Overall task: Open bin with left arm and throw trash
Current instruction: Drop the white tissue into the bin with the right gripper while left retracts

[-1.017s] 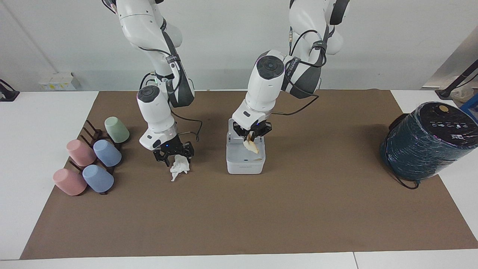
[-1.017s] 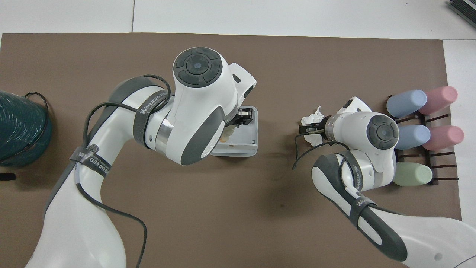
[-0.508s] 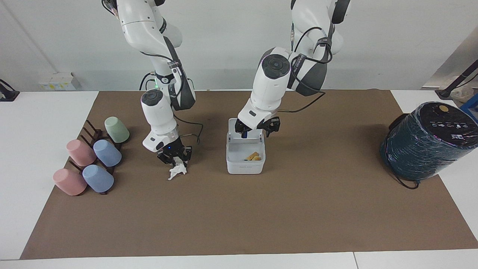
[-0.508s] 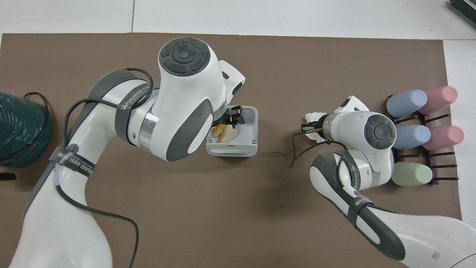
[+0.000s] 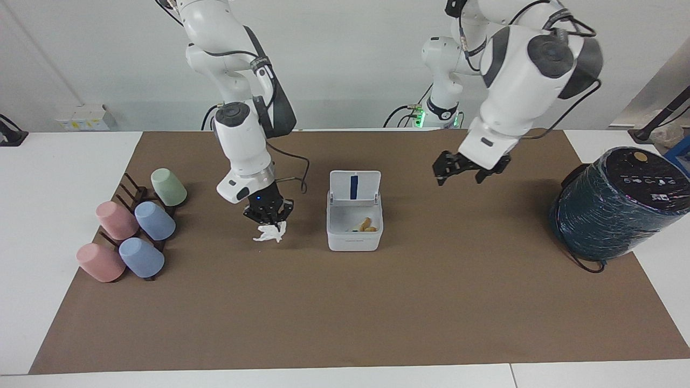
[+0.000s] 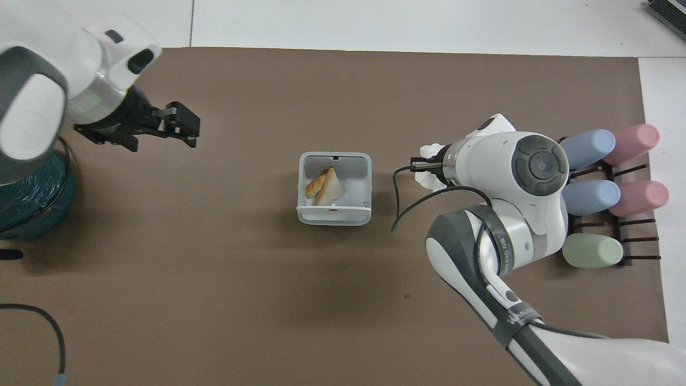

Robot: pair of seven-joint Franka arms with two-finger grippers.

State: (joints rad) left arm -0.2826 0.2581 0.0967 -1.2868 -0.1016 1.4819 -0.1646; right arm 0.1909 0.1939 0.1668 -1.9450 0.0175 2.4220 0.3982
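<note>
Right gripper (image 5: 268, 216): lifting the crumpled tissue (image 5: 269, 233) off the mat, fingers apparently pinched on its top; the tissue hangs in the air beside the bin (image 5: 354, 237), toward the right arm's end of the table. Left gripper (image 5: 467, 170): raised over bare mat toward the left arm's end from the bin, fingers spread, holding nothing; this arm is moving away from the bin.

Brown mat (image 5: 345, 312): covers most of the white table (image 5: 48, 178); plain white wall above.

Teal cylinder (image 5: 620, 202): at the left arm's end, well apart from the bin.

Cups (image 5: 135, 231): five pastel, lying on a dark rack, toward the right arm's end from the tissue.

Bin: white, square, mid-mat, lid (image 5: 354, 187) standing open on the robots' side.

Bread-like slice (image 6: 330, 187) and yellowish peel (image 6: 315, 184): inside the bin, touching.

Tissue, handling judgement: very light, soft, crushable, not fragile; best pinched at the bunched centre, since a loose edge may slip free.
</note>
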